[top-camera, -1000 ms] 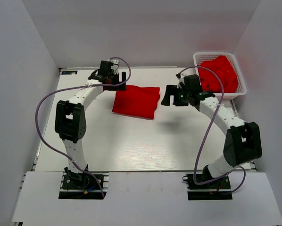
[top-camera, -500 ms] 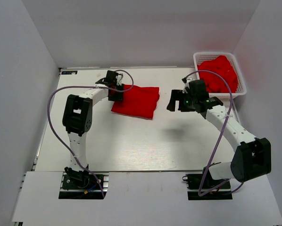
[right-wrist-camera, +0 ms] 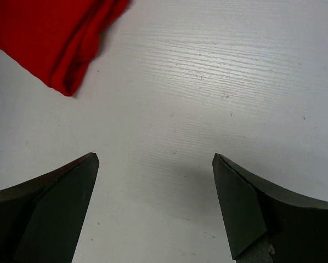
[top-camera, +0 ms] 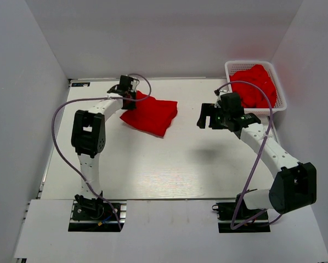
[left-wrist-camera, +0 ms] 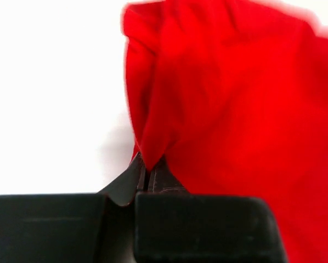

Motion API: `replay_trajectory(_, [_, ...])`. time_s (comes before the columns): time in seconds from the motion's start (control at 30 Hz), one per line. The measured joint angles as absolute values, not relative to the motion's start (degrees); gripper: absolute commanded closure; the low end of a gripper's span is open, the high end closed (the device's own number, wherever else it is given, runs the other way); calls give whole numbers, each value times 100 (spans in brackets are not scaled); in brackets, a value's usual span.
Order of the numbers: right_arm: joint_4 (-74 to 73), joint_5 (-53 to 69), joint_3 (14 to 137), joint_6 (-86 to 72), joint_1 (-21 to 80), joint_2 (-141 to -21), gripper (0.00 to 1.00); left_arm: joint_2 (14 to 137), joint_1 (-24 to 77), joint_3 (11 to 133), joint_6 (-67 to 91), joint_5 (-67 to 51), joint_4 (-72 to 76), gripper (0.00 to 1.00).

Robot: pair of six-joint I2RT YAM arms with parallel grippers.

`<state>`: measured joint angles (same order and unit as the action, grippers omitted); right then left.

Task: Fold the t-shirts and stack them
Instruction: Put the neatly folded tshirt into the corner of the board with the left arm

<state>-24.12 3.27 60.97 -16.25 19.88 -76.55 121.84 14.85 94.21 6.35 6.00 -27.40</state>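
Note:
A folded red t-shirt [top-camera: 150, 113] lies on the white table at the back left of centre. My left gripper [top-camera: 132, 97] is shut on its left edge; in the left wrist view the red cloth [left-wrist-camera: 235, 98] is pinched between the closed fingers [left-wrist-camera: 153, 178] and lifts off the table. More red t-shirts [top-camera: 254, 85] are heaped in the white basket at the back right. My right gripper [top-camera: 206, 116] hovers open over bare table between the folded shirt and the basket. In the right wrist view a corner of the folded t-shirt [right-wrist-camera: 60, 38] shows at the top left.
The white mesh basket [top-camera: 282, 101] stands at the table's back right corner. White walls close in the table on the left, back and right. Purple cables loop from both arms.
My left gripper has come down from behind the folded shirt, shut on its left edge and pulled it, so the shirt has turned and shifted left. My right arm has swung slightly right, still open.

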Motion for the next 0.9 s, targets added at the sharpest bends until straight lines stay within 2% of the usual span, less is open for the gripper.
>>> replay_trajectory(0.33, [-2480,123,6565,-1608,1988,-8281,10,12807,558,11279,320,1280,-2974,100])
replay_trajectory(0.63, [-2499,176,7341,-1603,1988,-9083,10,13642,-410,12134,73,1588,-3118,100])
replay_trajectory(0.9, [-2482,458,7835,-1610,1988,-9780,10,13856,-1011,12589,38,1691,-2930,100])
